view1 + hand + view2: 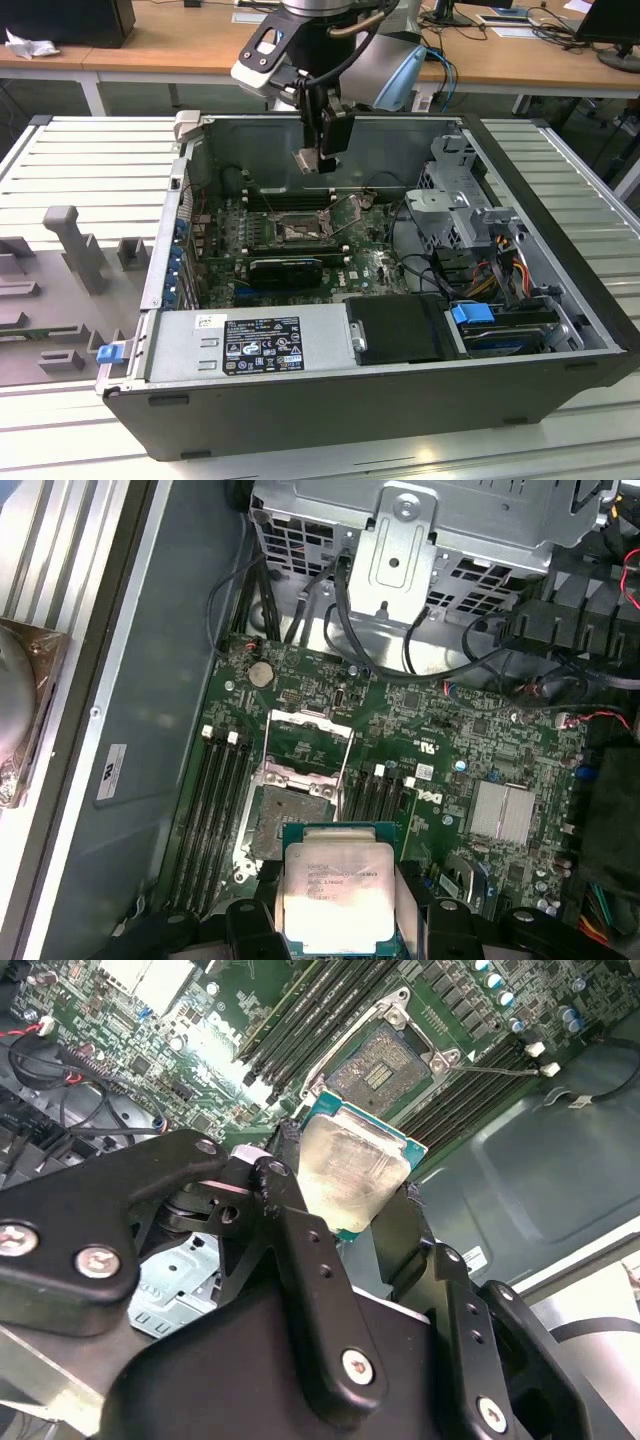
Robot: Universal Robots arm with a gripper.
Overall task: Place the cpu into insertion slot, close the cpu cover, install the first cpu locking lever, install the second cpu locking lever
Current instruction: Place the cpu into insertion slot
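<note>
The cpu [355, 1175] is up in the air, pinched by its edges in the tool [349, 1186], which is clenched on it with the pale metal top facing up toward the wrist. It has not reached the board yet. The insertion slot [283, 815] lies below the tool and a little ahead of it, bare and dark. The cpu cover [310, 718] is swung open on the far side of the slot, so nothing lies over the recess.

Long black memory slots [215, 810] flank the slot on both sides, all on the green motherboard [450, 740]. Loose cables [300, 620] hang farther out, against the drive cage. The whole open computer case [400, 410] sits on the ribbed counter [90, 150].

What worries me from here is the alignment. The grip is only on thin edges, so the chip could slip or twist. If it comes down rotated, or off to one side, it may ride up on the metal rim or press unevenly on the contacts and bend them. It could also clip the raised cover on the way down.
</note>
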